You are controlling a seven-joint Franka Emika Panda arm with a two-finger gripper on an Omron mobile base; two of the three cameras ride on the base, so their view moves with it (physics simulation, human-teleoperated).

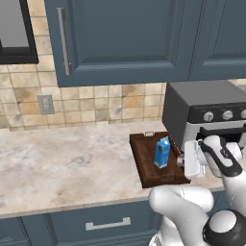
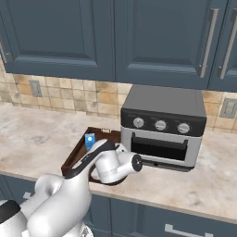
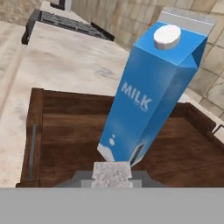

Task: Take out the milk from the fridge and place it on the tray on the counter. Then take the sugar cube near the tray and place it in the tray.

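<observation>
The blue milk (image 1: 162, 153) carton stands upright in the dark brown tray (image 1: 144, 168) on the beige counter (image 1: 62, 163). In the hand view the milk (image 3: 148, 92) rises right ahead over the tray (image 3: 65, 131) floor, its white cap on top. My gripper (image 3: 112, 178) is shut on the sugar cube (image 3: 112, 171), a small speckled whitish block between the dark fingertips (image 3: 78, 180), just above the tray's near part. From the left base view the gripper (image 1: 181, 161) sits at the tray's right edge, beside the carton. In the right base view my arm hides most of the tray (image 2: 75, 158); the milk (image 2: 89, 140) top peeks out.
A grey toaster oven (image 1: 206, 110) stands right of the tray, close behind my hand, also the toaster oven (image 2: 162, 121). Dark blue wall cabinets (image 1: 125, 38) hang above. Left of the tray the counter stretches wide. Drawers with silver handles (image 1: 108, 224) run below the front edge.
</observation>
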